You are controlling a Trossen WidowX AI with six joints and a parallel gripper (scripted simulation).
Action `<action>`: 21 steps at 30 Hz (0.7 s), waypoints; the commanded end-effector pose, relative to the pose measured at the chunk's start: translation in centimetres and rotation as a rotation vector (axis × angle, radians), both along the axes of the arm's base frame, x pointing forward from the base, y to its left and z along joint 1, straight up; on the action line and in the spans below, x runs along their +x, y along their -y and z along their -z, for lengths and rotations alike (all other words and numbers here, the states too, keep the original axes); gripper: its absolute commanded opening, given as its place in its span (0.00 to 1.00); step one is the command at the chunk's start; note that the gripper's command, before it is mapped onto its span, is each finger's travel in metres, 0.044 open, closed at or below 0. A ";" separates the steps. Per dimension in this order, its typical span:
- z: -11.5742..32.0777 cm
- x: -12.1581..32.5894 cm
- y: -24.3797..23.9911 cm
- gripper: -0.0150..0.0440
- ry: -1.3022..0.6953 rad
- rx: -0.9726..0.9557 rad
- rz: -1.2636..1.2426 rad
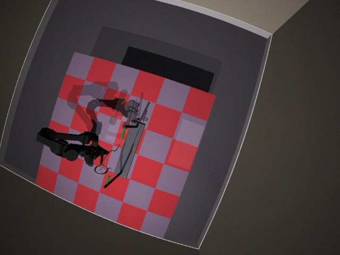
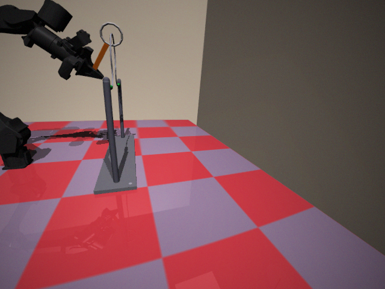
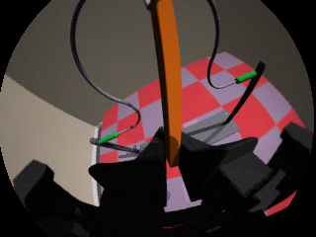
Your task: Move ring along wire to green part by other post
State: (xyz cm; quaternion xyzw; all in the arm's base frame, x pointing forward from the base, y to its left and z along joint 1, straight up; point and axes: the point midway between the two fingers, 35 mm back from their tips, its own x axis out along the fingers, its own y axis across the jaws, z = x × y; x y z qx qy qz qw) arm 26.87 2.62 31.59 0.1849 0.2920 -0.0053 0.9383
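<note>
My gripper (image 1: 106, 152) (image 2: 101, 77) (image 3: 165, 129) is shut on the orange handle (image 1: 102, 158) (image 2: 101, 56) (image 3: 169, 74), which slants up from the fingers. The ring (image 1: 94, 169) (image 2: 100, 32) is at the handle's upper end, around the raised top of the grey wire (image 1: 119, 145) (image 2: 115, 62) (image 3: 74, 49); whether they touch I cannot tell. It is nearer the lower green part (image 1: 107, 180) than the upper green part (image 1: 123, 133) in the top view. In the wrist view the ring is mostly out of frame; green parts show left (image 3: 109, 138) and right (image 3: 246, 77).
One post (image 1: 112, 180) (image 2: 110, 124) stands near in the exterior view, the other post (image 1: 130, 126) (image 2: 121, 115) farther back. Both rise from a grey base plate (image 1: 132, 159) (image 2: 124, 187) on a red and purple checkered top. The fingertips are close to the wire side of the posts.
</note>
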 end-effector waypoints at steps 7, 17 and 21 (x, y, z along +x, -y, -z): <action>0.2 0.0 0.7 0.00 0.003 -0.144 0.003; 0.3 0.0 1.4 0.00 0.003 -0.293 0.005; 0.4 0.0 1.7 0.00 0.003 -0.352 0.006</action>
